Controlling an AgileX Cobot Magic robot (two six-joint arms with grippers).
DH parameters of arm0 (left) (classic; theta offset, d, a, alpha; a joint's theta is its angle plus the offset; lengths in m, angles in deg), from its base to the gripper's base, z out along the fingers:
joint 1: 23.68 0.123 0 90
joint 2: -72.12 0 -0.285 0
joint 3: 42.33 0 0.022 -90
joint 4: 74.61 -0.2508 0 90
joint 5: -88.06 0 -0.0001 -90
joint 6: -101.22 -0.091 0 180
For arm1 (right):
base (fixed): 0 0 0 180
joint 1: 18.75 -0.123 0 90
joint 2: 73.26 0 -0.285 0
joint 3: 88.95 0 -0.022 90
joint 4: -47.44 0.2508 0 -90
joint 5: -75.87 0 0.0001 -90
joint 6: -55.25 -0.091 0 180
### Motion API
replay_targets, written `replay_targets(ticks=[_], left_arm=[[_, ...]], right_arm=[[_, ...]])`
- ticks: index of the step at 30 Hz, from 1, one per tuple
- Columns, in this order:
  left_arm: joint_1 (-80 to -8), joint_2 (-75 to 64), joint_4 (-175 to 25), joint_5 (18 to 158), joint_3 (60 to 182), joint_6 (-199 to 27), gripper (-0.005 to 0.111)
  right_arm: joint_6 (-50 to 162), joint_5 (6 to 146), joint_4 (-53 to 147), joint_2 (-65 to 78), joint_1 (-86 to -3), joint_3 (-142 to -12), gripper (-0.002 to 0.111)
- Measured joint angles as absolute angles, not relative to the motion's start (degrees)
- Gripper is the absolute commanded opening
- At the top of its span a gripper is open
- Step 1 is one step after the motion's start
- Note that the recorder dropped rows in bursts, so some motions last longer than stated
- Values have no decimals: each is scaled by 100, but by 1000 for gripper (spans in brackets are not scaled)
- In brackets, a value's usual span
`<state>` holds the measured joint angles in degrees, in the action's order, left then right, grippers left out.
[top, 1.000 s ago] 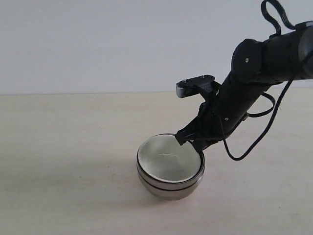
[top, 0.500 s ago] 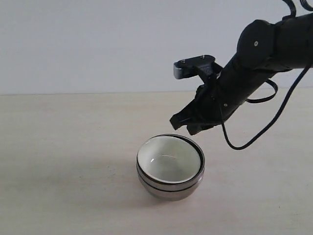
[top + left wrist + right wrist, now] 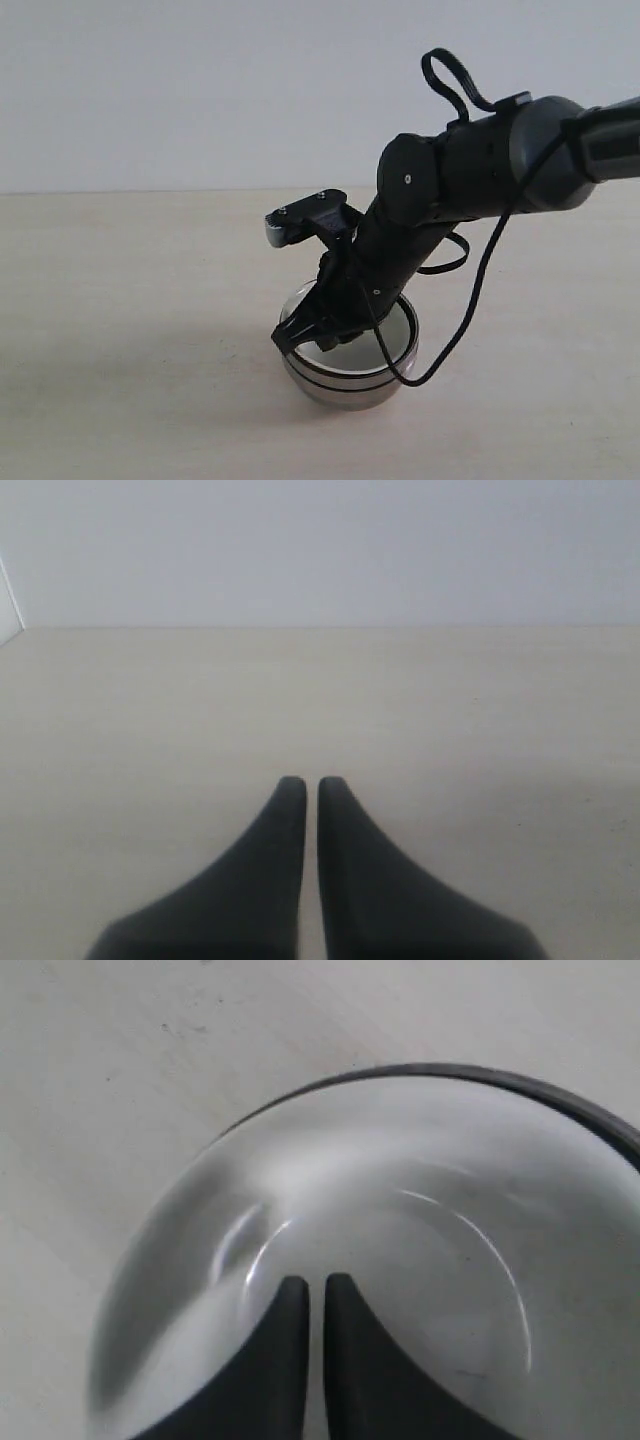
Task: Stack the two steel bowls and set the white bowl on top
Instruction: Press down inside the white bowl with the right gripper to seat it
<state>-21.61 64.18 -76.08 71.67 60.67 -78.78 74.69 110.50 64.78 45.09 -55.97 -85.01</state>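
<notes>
I see the glossy white bowl (image 3: 430,1190) nested in two mirror-bright steel bowls (image 3: 345,388); my right tool (image 3: 316,1285), pinched nearly together, sits inside it, empty.

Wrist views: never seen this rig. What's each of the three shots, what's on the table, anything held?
A two-armed robot; each arm ends in a two-fingered tool with a camera at the wrist. The exterior view looks at the table from off the arms; the other two look along each tool's fingers. On the table: the two steel bowls nested, the white bowl sitting inside them. The right tool is closed, tips down in the white bowl, gripping nothing. The left tool, also closed and empty, is over the table, outside the exterior view.
</notes>
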Motion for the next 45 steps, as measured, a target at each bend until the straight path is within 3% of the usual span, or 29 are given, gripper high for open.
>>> replay_targets(ticks=[15, 35, 45], left_arm=[[-2161, 6418, -7608, 7167, 6067, -7878, 4], [-2161, 6418, -7608, 7167, 6067, -7878, 4], [-2161, 6418, -7608, 7167, 6067, -7878, 4]], right_arm=[[6671, 11077, 5611, 4730, -5597, -8501, 0], [6811, 10742, 5978, 4874, -5597, -8580, 0], [6605, 11680, 5497, 4284, -5597, -9001, 0]])
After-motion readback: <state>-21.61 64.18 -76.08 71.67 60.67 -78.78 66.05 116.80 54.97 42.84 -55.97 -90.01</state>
